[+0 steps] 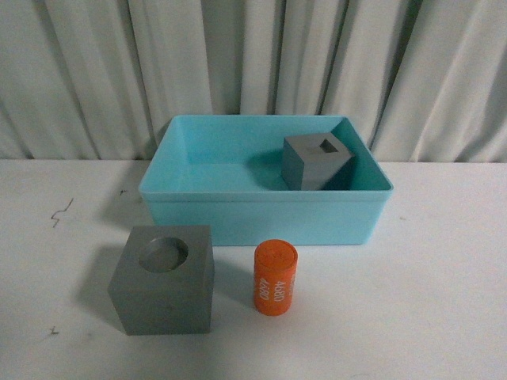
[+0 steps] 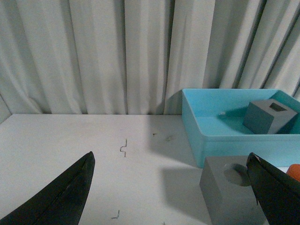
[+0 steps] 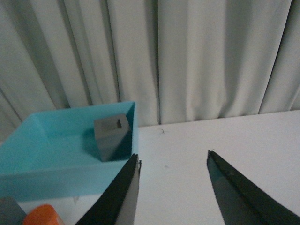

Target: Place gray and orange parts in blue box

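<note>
fingers parted on both sides: my left gripper hangs open with nothing between its dark fingers, and my right gripper is likewise parted and empty. neither arm shows in the front view, so i judge both are held back above the table, leaving the parts unobstructed while i choose what to go for.

one part is already home. the gray cube with the rectangular recess sits inside the blue box, toward its far right corner and turned a little, which leaves most of the floor bare for the other two.

the gray cube with the round recess stands on the table in front of the box, toward its left end, recess up, near the front wall but not touching it. the orange cylinder stands upright just to the right of that cube, a gap between them, its white lettering facing me.

my left wrist camera looks over the round-recess cube toward the box, so that arm seems the natural one for it. the wide opening suits its broad flat sides. my right wrist view catches only a sliver of the cylinder, with the box beyond. by my reckoning, roughly a third of the job is done.
</note>
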Tool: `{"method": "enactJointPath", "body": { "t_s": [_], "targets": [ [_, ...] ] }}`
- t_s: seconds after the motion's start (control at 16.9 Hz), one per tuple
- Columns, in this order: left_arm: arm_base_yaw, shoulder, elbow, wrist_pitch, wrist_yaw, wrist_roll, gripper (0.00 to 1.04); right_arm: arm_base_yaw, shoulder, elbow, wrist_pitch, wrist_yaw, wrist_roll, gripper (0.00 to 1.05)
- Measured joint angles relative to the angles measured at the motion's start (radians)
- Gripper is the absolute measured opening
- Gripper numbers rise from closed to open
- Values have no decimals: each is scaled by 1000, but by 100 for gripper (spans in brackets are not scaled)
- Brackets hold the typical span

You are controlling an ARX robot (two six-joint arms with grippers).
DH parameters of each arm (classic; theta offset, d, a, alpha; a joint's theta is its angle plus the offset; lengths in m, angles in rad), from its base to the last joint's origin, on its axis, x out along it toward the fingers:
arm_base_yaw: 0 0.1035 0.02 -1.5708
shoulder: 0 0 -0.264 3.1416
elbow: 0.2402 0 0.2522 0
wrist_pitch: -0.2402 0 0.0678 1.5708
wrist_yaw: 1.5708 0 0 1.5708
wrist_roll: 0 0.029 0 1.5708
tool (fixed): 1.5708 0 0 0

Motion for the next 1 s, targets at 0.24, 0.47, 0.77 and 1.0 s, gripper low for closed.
{"method": "enactJointPath", "body": {
  "t_s": [0.24, 0.47, 0.77, 1.0],
  "targets": [
    [0, 0, 0, 0, 0, 0, 98, -57, -117, -65, -34, -51, -60, 7],
    [0, 0, 0, 0, 0, 0, 98, -170, -246, -122, -115, -158, -74, 2],
    [0, 0, 0, 0, 0, 0, 98, -165, -364, -174, -172, -164, -75, 2],
    [0, 0, 0, 0, 0, 0, 98, -165, -475, -174, -275, -164, -75, 2]
  ]
}}
